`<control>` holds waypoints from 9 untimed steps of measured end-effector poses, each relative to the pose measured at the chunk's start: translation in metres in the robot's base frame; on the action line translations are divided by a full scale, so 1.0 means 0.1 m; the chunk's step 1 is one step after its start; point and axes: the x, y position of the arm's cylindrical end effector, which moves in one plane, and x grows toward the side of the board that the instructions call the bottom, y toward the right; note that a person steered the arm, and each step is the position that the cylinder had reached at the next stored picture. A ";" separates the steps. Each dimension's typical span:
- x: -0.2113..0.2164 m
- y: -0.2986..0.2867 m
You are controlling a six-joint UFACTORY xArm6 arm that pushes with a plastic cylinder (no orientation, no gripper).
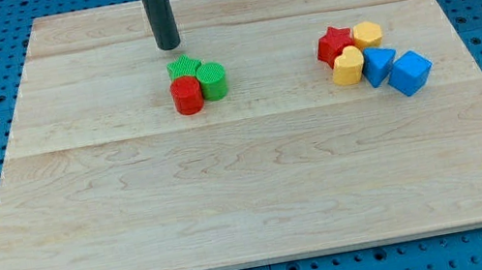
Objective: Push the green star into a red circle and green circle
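Note:
The green star lies left of the board's middle, touching the red circle just below it and the green circle at its lower right. The three form a tight cluster. My tip stands just above the green star toward the view's top, a small gap away from it.
A second cluster sits at the view's right: a red star, a yellow hexagon, a yellow heart, a blue triangle and a blue cube. The wooden board lies on a blue pegboard.

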 end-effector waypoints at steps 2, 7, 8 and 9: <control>-0.12 0.00; -0.26 0.00; -0.29 0.00; -0.33 0.00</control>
